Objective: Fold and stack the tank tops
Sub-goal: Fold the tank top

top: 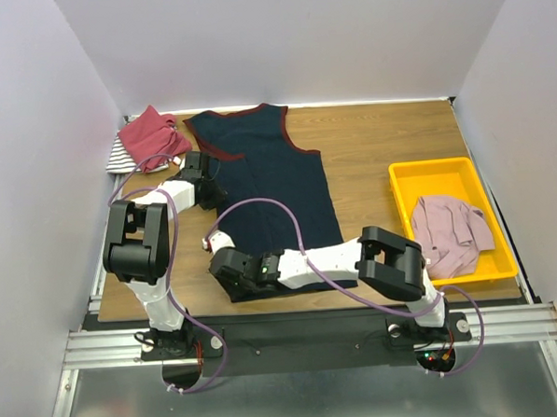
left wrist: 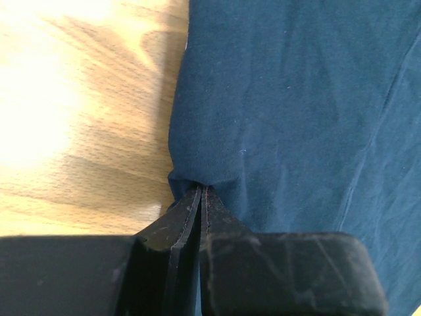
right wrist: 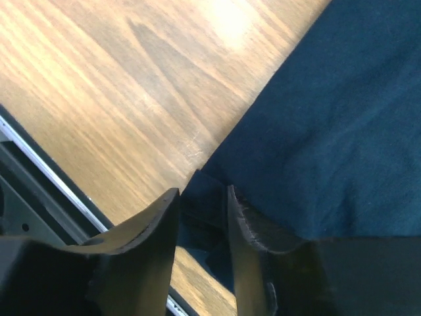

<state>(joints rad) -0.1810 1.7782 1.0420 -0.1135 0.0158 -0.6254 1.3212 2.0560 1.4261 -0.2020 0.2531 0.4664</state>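
The large navy tank top (top: 277, 171) with maroon trim lies spread flat in the middle of the wooden table. My left gripper (top: 208, 173) is at its left edge near the armhole, shut on a pinch of navy cloth (left wrist: 296, 99); the left gripper (left wrist: 202, 189) shows its jaws pressed together. At the shirt's near left corner, my right gripper (top: 220, 260) is low over the table. The right wrist view has the right gripper (right wrist: 204, 194) open, with the corner of the navy tank top (right wrist: 342, 131) lying between its parted jaws.
A red tank top (top: 153, 136) sits bunched at the back left on a black-white striped one (top: 119, 159). A pale pink one (top: 452, 229) lies in the yellow tray (top: 435, 168) at the right. The table's near edge and metal rail (right wrist: 39, 171) lie close to the right gripper.
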